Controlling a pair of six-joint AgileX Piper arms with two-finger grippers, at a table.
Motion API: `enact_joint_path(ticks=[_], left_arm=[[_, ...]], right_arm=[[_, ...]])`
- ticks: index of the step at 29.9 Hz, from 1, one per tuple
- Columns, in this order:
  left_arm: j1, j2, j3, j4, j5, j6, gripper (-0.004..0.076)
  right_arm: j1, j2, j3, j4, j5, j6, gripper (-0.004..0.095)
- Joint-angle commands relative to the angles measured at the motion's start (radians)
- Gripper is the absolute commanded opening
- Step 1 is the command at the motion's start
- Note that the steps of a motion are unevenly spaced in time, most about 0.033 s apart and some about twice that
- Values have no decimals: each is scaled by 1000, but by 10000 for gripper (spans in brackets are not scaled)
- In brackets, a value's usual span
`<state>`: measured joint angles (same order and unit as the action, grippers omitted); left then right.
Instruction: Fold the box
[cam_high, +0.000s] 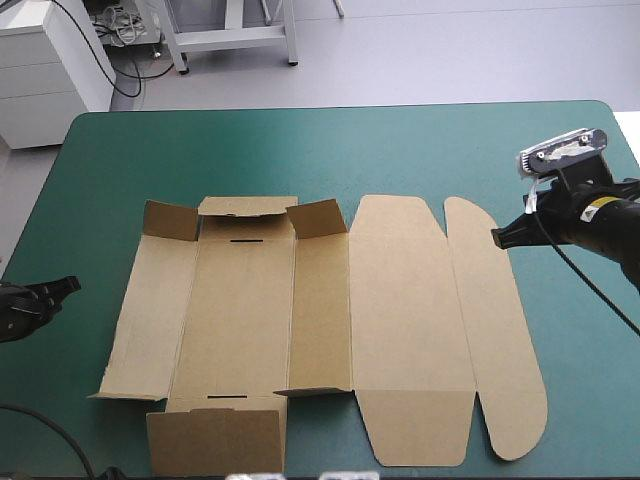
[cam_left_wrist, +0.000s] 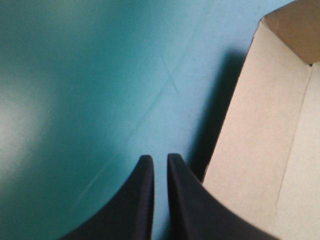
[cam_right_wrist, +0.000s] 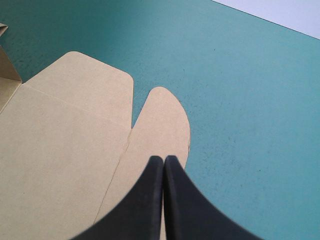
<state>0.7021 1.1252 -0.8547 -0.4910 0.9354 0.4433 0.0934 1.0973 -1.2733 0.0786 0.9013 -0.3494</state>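
Note:
The brown box (cam_high: 300, 320) lies as a cut sheet spread flat in the middle of the table. Its small flaps (cam_high: 170, 220) at the far edge stand partly raised. At the sheet's right side lies the rounded lid flap (cam_high: 495, 320). My right gripper (cam_high: 497, 237) hovers shut at that flap's far end, holding nothing; in the right wrist view the gripper (cam_right_wrist: 163, 159) points over the rounded flap (cam_right_wrist: 160, 120). My left gripper (cam_high: 70, 286) is slightly open and empty at the table's left edge, apart from the sheet. In its own view the gripper (cam_left_wrist: 159, 157) sits beside the box's left panel (cam_left_wrist: 260, 150).
Bare teal-green cover (cam_high: 400, 150) stretches beyond the sheet to the table's far edge and along both sides. A white cabinet (cam_high: 45, 70) stands off the table past its far left corner.

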Motion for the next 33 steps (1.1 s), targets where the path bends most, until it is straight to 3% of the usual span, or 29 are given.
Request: enact_joint_path(ticks=[1, 5, 9, 13, 16, 33], left_arm=[[0, 52, -22, -24, -27, -10, 195], [0, 153, -65, -21, 20, -10, 476], [0, 260, -164, -69, 135, 24, 627], [0, 353, -253, -198, 292, 157, 636], [0, 396, -266, -227, 347, 194, 636], [0, 411, -83, -202, 347, 203, 624]], right_arm=[[-10, -3, -23, 2, -60, -13, -22], [-10, 8, -23, -4, -54, -13, -22], [-10, 8, -23, -7, -54, -13, -22], [-10, 8, -23, -7, -54, -13, -22], [-10, 8, -23, -5, -54, -11, -21], [-10, 8, -23, 8, -64, -20, -22]])
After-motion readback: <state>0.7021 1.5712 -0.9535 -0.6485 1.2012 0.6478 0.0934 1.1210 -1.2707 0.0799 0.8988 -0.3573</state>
